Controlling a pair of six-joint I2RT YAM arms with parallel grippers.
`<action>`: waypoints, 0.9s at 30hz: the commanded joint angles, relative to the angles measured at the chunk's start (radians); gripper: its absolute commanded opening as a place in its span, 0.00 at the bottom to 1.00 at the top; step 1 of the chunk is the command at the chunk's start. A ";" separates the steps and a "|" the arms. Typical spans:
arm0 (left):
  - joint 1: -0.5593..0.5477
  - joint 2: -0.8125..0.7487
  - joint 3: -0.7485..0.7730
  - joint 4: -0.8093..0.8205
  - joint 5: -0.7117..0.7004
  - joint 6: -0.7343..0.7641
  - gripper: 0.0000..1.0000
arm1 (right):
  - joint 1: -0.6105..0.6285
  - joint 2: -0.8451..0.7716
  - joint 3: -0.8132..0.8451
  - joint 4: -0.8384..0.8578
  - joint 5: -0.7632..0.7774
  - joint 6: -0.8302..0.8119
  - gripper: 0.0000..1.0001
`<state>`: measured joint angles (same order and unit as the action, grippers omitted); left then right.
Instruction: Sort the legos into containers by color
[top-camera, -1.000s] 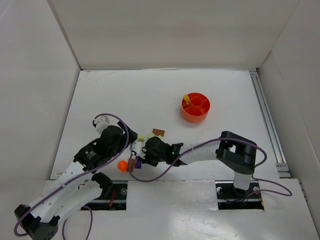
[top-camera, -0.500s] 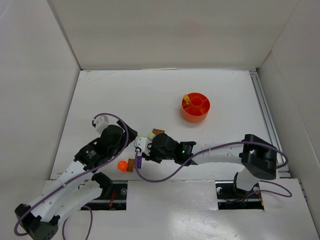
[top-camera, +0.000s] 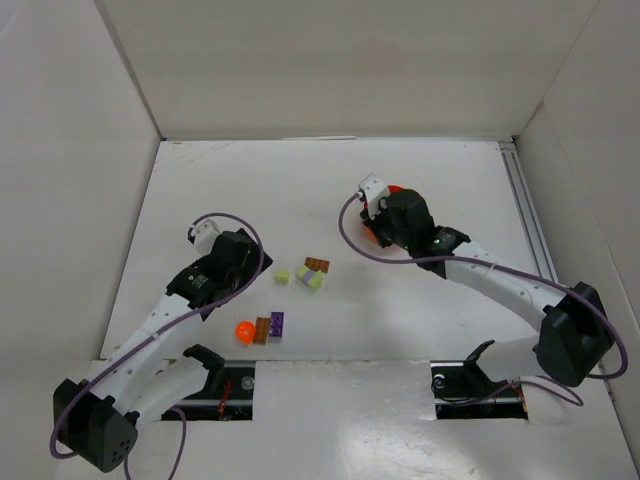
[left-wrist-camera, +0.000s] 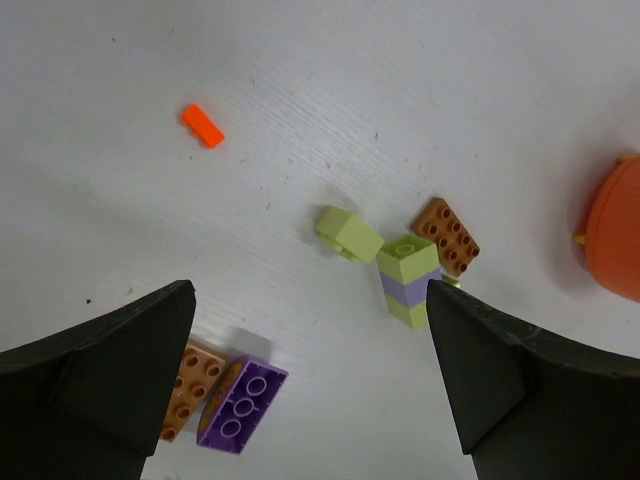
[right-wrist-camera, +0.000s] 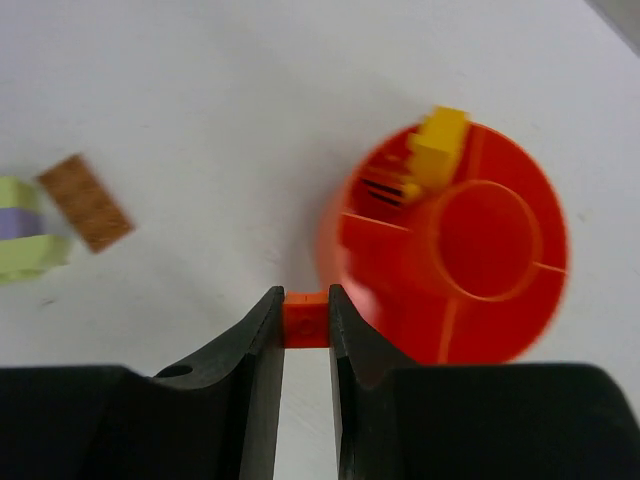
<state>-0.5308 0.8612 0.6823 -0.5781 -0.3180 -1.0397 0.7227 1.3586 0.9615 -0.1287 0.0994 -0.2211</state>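
Observation:
The round orange-red dish (right-wrist-camera: 455, 262) holds a yellow brick (right-wrist-camera: 435, 150) in one compartment. My right gripper (right-wrist-camera: 306, 300) is shut on a small orange brick (right-wrist-camera: 306, 320) at the dish's near-left rim; in the top view it (top-camera: 385, 214) covers most of the dish (top-camera: 372, 236). My left gripper (left-wrist-camera: 308, 300) is open and empty above loose bricks: a purple brick (left-wrist-camera: 240, 405) against a brown-orange one (left-wrist-camera: 188, 392), a pale yellow-green brick (left-wrist-camera: 350, 233), a green-and-purple stack (left-wrist-camera: 410, 283) and a brown-orange brick (left-wrist-camera: 446, 235).
A tiny orange piece (left-wrist-camera: 203, 126) lies apart on the table. An orange round piece (top-camera: 244, 331) sits left of the brown-orange and purple pair (top-camera: 270, 327). White walls (top-camera: 80, 180) enclose the table on three sides. A rail (top-camera: 530, 240) runs along the right edge.
My right gripper has swung from the bricks near the front edge back and right to the dish, holding the orange brick. My left gripper has moved slightly back and down.

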 joint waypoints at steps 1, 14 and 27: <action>0.098 0.030 0.046 0.084 0.049 0.095 1.00 | -0.089 -0.013 0.062 -0.080 0.028 -0.007 0.11; 0.209 0.191 0.076 0.150 0.082 0.170 1.00 | -0.198 0.146 0.186 -0.117 0.079 -0.026 0.18; 0.247 0.228 0.066 0.187 0.105 0.188 1.00 | -0.198 0.133 0.177 -0.117 0.089 -0.007 0.59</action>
<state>-0.2943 1.0771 0.7204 -0.4202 -0.2131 -0.8673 0.5297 1.5314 1.0988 -0.2592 0.1802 -0.2333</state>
